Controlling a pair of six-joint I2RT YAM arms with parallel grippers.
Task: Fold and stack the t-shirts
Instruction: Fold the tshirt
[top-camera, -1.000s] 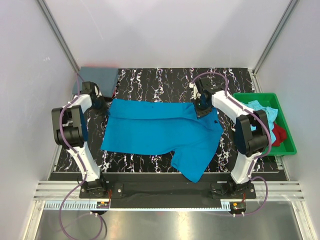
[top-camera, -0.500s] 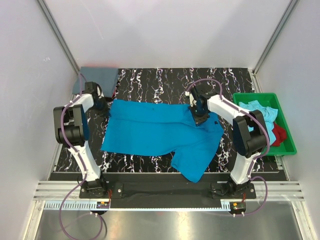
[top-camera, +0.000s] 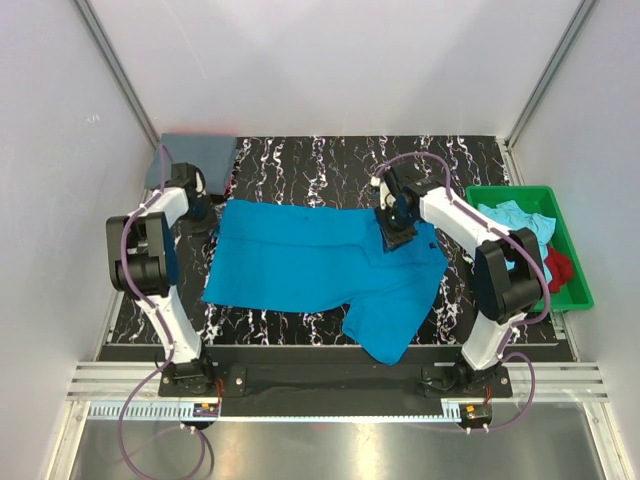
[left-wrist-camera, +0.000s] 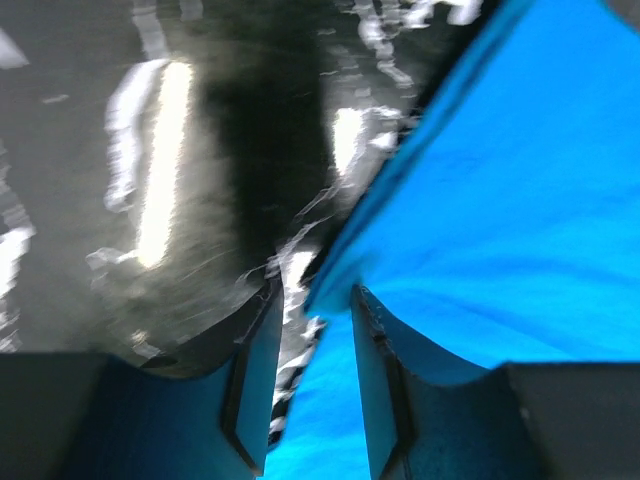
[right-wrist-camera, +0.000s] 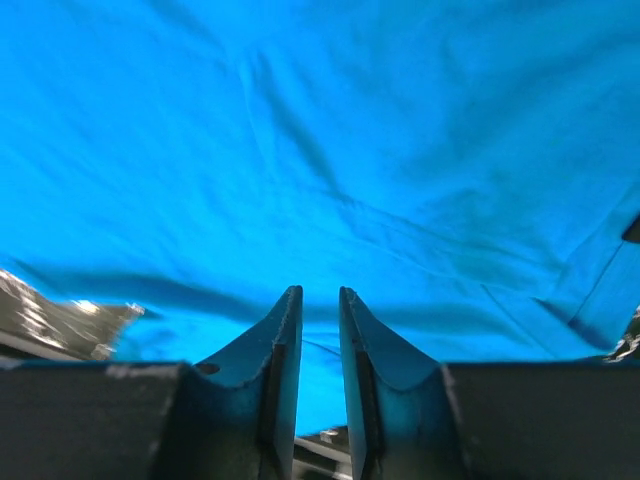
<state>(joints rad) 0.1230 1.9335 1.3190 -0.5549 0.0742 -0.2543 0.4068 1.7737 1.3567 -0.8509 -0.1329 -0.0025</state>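
Observation:
The bright turquoise-blue t-shirt (top-camera: 320, 262) lies spread out on the black marbled table (top-camera: 330, 165), with one sleeve trailing toward the near edge. My left gripper (top-camera: 200, 208) is at the shirt's far left corner. In the left wrist view (left-wrist-camera: 312, 292) its jaws stand a little apart and straddle the cloth edge (left-wrist-camera: 480, 200), with table showing between them. My right gripper (top-camera: 395, 232) sits low over the shirt's far right part. In the right wrist view (right-wrist-camera: 318, 295) its jaws are narrowly apart, with blue cloth (right-wrist-camera: 330, 130) below them.
A folded slate grey-blue t-shirt (top-camera: 195, 153) lies at the far left corner of the table. A green tray (top-camera: 578, 270) at the right edge holds a light aqua shirt (top-camera: 518, 218) and a red one (top-camera: 558, 268). White walls stand close on three sides.
My right gripper has moved nearer and leftward, still over the shirt's far right part. The left gripper has barely moved. The shirt's outline looks unchanged.

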